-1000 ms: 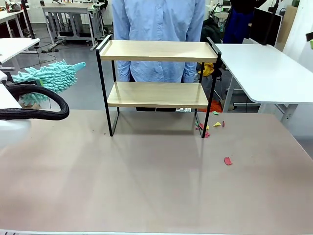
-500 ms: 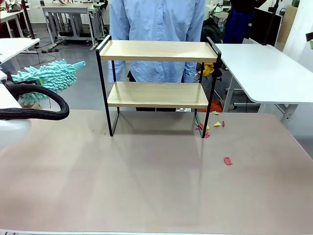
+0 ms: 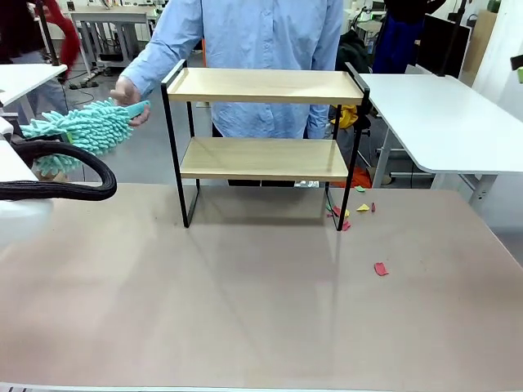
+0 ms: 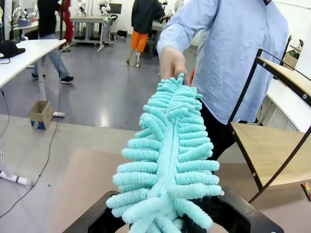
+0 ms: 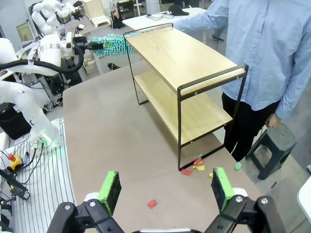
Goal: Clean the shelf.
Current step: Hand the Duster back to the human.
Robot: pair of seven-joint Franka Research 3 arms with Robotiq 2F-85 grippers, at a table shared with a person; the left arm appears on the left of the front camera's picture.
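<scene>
The left claw point(image 4: 165, 221) grips the base of a teal duster point(image 3: 78, 129) whose handle end the person's hand point(image 3: 129, 91) grasps, a handover after dusting the shelf point(image 3: 263, 86) standing on the table point(image 3: 245, 310), while the right claw point(image 5: 165, 189) hangs wide and empty

White, rounded arm links with a looping black ribbed cable point(image 3: 73, 171) at the left arm. Right claw point(image 5: 165, 190): black body, round silver screws at the knuckles, bright green pads point(image 5: 110, 190) on both fingers. Left claw point(image 4: 167, 218): black, angular housing. Person point(image 3: 261, 49): light blue long-sleeved shirt, dark trousers.
</scene>
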